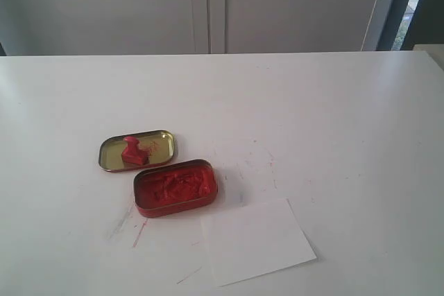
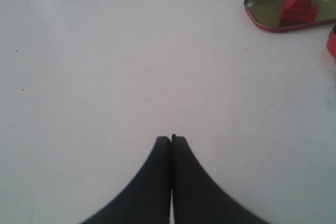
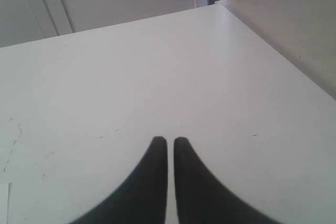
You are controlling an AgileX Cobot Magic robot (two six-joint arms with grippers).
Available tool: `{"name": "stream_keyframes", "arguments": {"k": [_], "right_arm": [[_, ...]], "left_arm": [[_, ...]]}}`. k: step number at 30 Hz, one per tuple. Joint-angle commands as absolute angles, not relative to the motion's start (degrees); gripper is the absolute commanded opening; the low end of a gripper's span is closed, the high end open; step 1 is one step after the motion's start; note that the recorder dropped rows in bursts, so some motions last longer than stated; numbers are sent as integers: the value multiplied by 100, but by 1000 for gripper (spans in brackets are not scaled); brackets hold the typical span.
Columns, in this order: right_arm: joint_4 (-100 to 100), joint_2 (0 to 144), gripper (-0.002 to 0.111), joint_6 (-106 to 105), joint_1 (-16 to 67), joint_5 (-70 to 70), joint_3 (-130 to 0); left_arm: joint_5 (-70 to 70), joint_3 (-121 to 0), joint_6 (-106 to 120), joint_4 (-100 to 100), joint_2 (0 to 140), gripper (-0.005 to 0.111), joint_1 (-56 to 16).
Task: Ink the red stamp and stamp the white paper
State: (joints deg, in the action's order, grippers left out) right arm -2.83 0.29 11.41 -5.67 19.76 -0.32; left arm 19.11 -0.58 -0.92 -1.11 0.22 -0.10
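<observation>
both arms hover over the surface point(image 1: 333, 116): left tool point(image 2: 171, 139) pressed closed and empty, right tool point(image 3: 170, 140) nearly so (a sliver of gap), also empty. the red stamp point(image 1: 133, 151) stands in the gold lid point(image 1: 161, 149), white paper point(image 1: 257, 240) nearby.

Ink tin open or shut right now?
Open. The ink tin shows its red ink uncovered. Its gold lid lies beside it, with the red stamp standing in it.

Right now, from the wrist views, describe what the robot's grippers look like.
The left gripper and right gripper look alike: two matte black fingers each, smooth, broad at the base and curving in to narrow rounded tips. No cables or markings show. The arms themselves are out of every view.
</observation>
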Motion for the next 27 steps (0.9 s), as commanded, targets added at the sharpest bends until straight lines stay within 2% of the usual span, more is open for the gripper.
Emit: {"name": "stream_keyframes", "arguments": {"k": [1,20,27], "right_arm": [[-304,0,5,1145,-558,1959,0],[-304,0,5,1145,-558,1959,0],[-304,0,5,1145,-558,1959,0]], "left_arm": [[1954,0,-105,-121,0,0,-10],[1893,0,-105,-121,0,0,-10],[1414,0,-105,-121,0,0,-10]]}}
